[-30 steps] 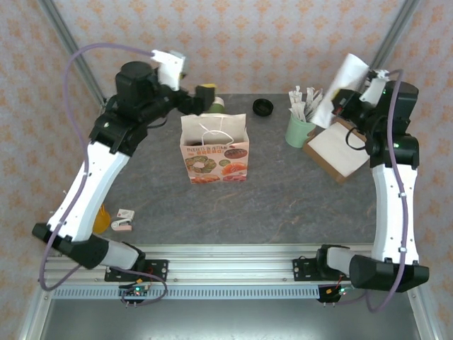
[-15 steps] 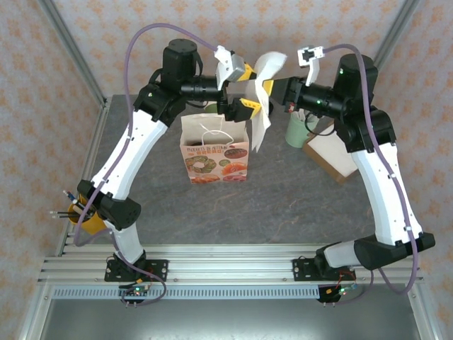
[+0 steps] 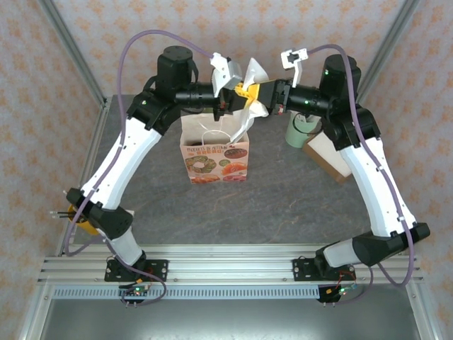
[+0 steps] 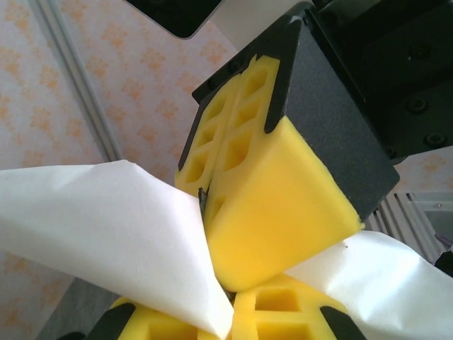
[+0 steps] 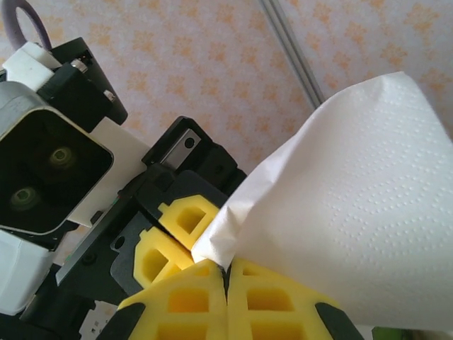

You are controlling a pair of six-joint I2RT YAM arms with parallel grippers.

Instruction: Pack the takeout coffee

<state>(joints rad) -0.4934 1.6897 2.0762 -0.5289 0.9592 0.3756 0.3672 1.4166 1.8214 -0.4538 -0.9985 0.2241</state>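
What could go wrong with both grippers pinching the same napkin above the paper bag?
The left gripper and right gripper clamp the napkin almost fingertip to fingertip, so pulling apart could tear the thin paper. Its loose tail dangles by the rim of the paper bag, so when lowered it might catch on the handles or drape outside.

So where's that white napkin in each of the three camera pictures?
Top external: the white napkin is at upper centre, above the paper bag, where the two arms meet.
Left wrist: it spreads across the left and lower right.
Right wrist: it covers the right side.
Shared landmark: the yellow fingers clamping it.
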